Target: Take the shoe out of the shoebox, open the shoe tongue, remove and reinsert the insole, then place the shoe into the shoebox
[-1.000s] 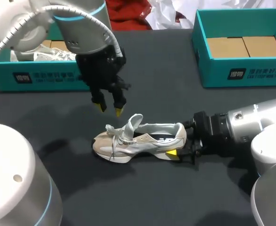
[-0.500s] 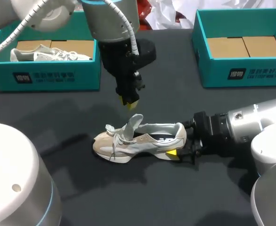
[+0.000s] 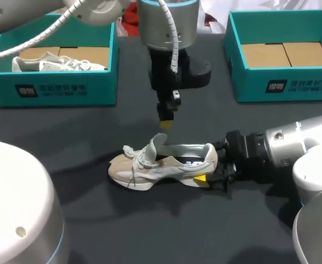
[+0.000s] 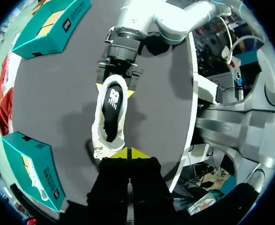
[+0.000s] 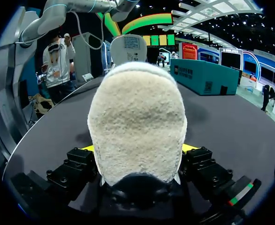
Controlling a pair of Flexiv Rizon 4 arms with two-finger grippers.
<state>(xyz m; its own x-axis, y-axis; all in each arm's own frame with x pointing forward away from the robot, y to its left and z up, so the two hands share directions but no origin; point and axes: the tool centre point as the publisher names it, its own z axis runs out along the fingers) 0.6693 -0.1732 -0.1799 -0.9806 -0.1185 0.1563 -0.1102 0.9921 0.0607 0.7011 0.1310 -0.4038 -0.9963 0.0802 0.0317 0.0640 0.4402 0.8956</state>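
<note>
A beige sneaker (image 3: 161,162) lies on its sole in the middle of the black table, toe to the left, tongue (image 3: 156,142) standing up. Its dark insole (image 4: 113,101) shows inside. My right gripper (image 3: 209,168) clamps the heel from both sides; in the right wrist view the fuzzy heel (image 5: 137,122) fills the gap between its fingers (image 5: 189,148). My left gripper (image 3: 165,122) hangs well above the tongue, yellow tips pressed together with nothing between them. In the left wrist view that gripper (image 4: 129,153) sits over the sneaker's tongue.
A teal shoebox (image 3: 51,91) at the back left holds another pale shoe (image 3: 56,63). A second teal shoebox (image 3: 284,85) at the back right shows only its cardboard floor. Bare black tabletop lies in front of the sneaker.
My left gripper has swung to the right, over the sneaker's tongue, and its fingers have gone from open to shut. The right arm and the sneaker have stayed put.
</note>
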